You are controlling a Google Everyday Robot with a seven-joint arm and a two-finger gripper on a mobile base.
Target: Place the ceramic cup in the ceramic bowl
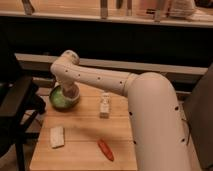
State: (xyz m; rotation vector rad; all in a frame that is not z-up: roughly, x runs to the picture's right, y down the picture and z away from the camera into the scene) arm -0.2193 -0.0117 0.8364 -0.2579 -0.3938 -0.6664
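Over the ceramic bowl (56,100) hangs the gripper (68,90), the ceramic cup (70,94) just under its jaws; their grip I cannot tell. Let go off-centre, the cup might hit the rim and tip.

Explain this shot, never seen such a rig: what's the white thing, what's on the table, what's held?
The big white shape is a robot arm on a mobile base. The single camera, mount unknown, looks down over it at a wooden table. Its gripper is down at a light-green ceramic bowl near the far left corner. Also there: a small white bottle-like object, a pale rectangular block, an orange-red elongated item. The ceramic cup isn't clearly visible, so I can't tell what's held.
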